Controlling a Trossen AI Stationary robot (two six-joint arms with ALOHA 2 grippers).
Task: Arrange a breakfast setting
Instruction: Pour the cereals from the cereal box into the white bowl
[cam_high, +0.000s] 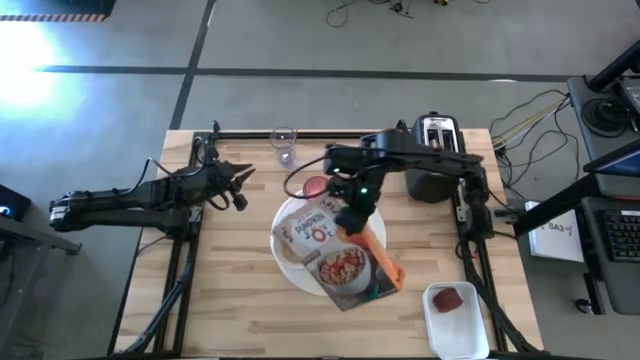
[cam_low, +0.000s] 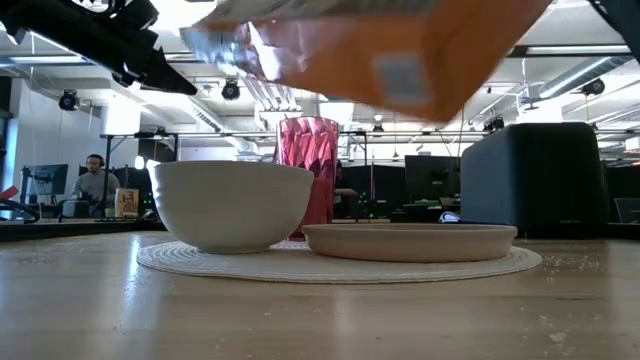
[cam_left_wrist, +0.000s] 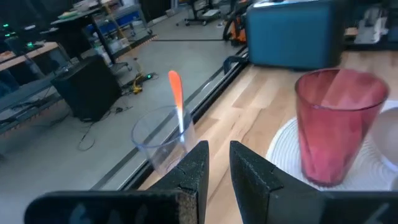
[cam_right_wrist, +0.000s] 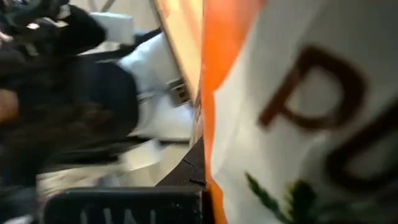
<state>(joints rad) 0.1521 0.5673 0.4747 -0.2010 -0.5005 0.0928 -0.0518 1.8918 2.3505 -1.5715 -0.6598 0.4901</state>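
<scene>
An orange-and-white cereal box (cam_high: 337, 252) hangs over the round white placemat (cam_low: 340, 263), with my right gripper (cam_high: 353, 214) shut on it. On the placemat stand a white bowl (cam_low: 231, 205), a grey plate (cam_low: 410, 241) and, behind them, a pink-red tumbler (cam_low: 308, 165). A clear cup (cam_left_wrist: 160, 142) holding an orange-handled spoon (cam_left_wrist: 176, 98) stands near the table's far edge. My left gripper (cam_left_wrist: 218, 167) hovers left of the tumbler, its fingers a narrow gap apart with nothing between them. My right gripper holds the cereal box by its far end (cam_high: 345, 226), coming from above and slanting down. The gripper itself covers the exact place of contact. The box (cam_right_wrist: 298, 124) is lifted clear, tilted, above the bowl and plate.
A black-and-silver toaster (cam_high: 437, 158) stands at the far right of the table. A white tub (cam_high: 462, 330) with a red fruit (cam_high: 452, 298) sits at the near right corner. Bare wood lies at the near left.
</scene>
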